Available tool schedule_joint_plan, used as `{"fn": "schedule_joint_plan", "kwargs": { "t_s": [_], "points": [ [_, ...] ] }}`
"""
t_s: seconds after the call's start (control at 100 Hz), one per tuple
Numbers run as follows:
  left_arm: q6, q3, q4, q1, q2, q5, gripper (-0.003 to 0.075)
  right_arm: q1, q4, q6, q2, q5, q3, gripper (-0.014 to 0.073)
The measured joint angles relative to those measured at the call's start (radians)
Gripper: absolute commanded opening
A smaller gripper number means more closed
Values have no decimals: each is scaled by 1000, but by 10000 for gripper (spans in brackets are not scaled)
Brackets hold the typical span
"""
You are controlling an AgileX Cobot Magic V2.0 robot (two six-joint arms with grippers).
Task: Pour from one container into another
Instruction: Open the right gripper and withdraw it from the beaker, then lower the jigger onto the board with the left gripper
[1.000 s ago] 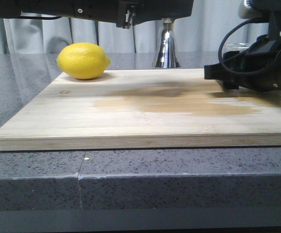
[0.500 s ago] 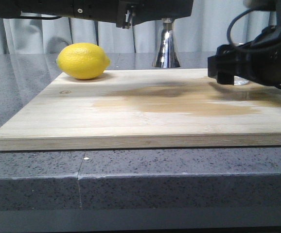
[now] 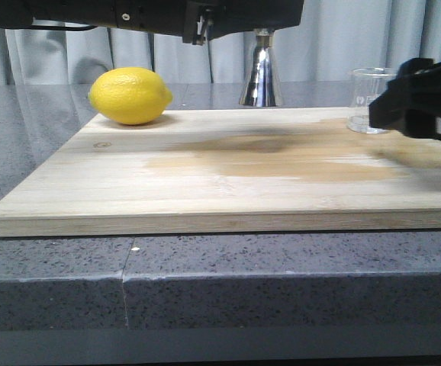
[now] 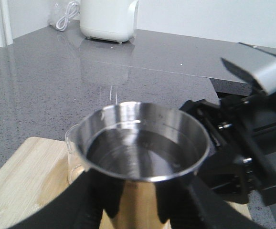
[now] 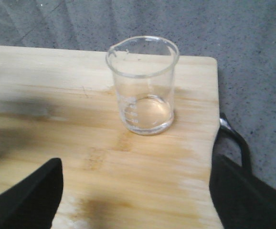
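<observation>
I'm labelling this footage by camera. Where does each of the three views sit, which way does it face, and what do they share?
Front: low at the table edge, facing forward over the cutting board; right gripper beside the beaker.
Left wrist: on the left arm, looking down into the jigger that the left gripper holds.
Right wrist: on the right arm, facing the beaker, fingers apart.
Shared: the beaker and the board.

Grey speckled countertop (image 3: pixel 53 282) carries wooden board (image 3: pixel 228 183); jigger (image 3: pixel 261 76) behind board.
</observation>
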Motion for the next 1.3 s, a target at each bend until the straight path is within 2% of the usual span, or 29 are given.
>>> {"fn": "schedule_joint_plan", "kwargs": {
  "t_s": [0.36,0.75,1.3],
  "points": [
    [0,0,0,0,0,0,208,0,0,-20,-155,19,56,562],
    [12,-1,0,0,38,0,208,0,0,-24,-163,19,60,562],
    [127,-1,-6,0,104,23,208,0,0,-27,-163,19,60,562]
  ]
}}
